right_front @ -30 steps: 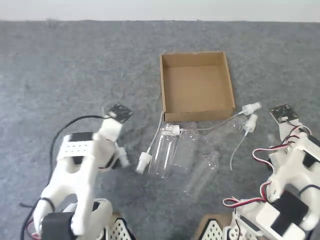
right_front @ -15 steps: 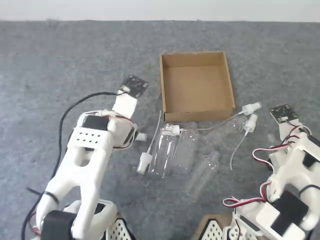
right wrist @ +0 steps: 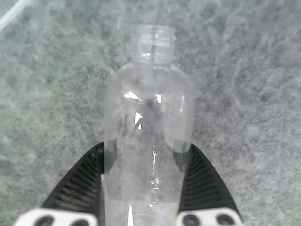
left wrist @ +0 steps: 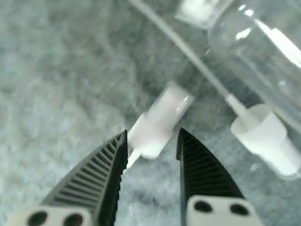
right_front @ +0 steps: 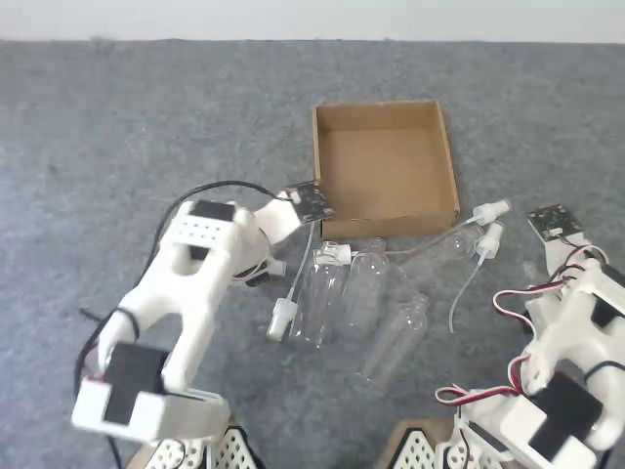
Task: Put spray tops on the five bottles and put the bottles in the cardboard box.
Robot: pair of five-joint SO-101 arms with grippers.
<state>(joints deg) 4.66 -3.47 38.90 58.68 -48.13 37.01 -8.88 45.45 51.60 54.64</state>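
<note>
Grey carpeted table (right_front: 117, 127). Nearest, the right gripper (right wrist: 146, 149) is clamped on a clear, uncapped bottle (right wrist: 149, 103). The left gripper (left wrist: 151, 135), jaws spread, straddles a white spray top (left wrist: 160, 120) lying on the carpet beside a second top (left wrist: 265, 141). Beyond, loose bottles (right_front: 342, 288) lie side by side just before the empty cardboard box (right_front: 386, 166).

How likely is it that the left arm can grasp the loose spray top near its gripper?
Probably yes: the left gripper is open, with the spray top lying between its fingertips on the carpet; nothing covers it.
</note>
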